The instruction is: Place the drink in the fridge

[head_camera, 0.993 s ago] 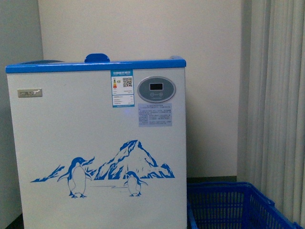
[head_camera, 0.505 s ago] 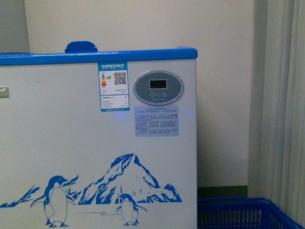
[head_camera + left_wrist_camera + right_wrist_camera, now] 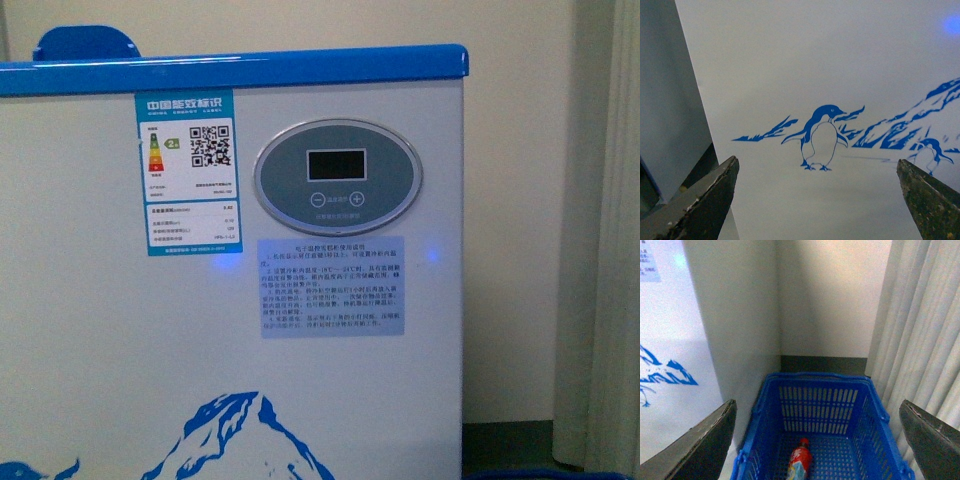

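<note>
Nr fridge [image 3: 100, 350], drink [image 3: 800, 463] lies in blue basket [image 3: 816, 376].

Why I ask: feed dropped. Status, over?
Left gripper open, empty. Right gripper open, empty. Drink lying in blue basket beside fridge. Nothing blocking it.

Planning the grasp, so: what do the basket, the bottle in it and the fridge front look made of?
The basket looks like matte blue plastic, with moulded slotted walls. The bottle is probably plastic, red cap and label, but small in view. The fridge front is a smooth, flat white panel, likely painted metal.
</note>
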